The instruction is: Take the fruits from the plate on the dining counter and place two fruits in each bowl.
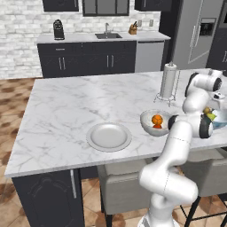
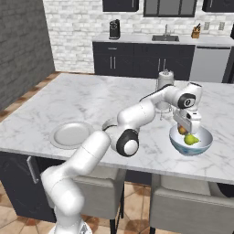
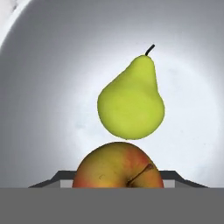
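Note:
My gripper [image 2: 185, 127] hangs just over the light blue bowl [image 2: 204, 145] at the right end of the dining counter [image 1: 66, 102], shut on the brownish-red fruit [image 3: 118, 166]. Right below that fruit the yellow-green fruit [image 3: 131, 103] lies on the bowl's pale inside [image 3: 43, 87]; it shows too from the right base [image 2: 192, 139]. The speckled bowl [image 1: 147, 122] holds the orange fruit [image 1: 157, 119] and the red-orange one [image 1: 157, 127]. The plate [image 1: 94, 133] lies bare near the counter's front edge, left of both bowls.
A paper towel holder [image 1: 168, 82] stands on the counter behind the bowls. Grey stools [image 1: 124, 186] are tucked under the front edge. Across the floor runs a dark counter with a sink [image 1: 107, 35], and a steel fridge [image 1: 199, 35] stands at the right.

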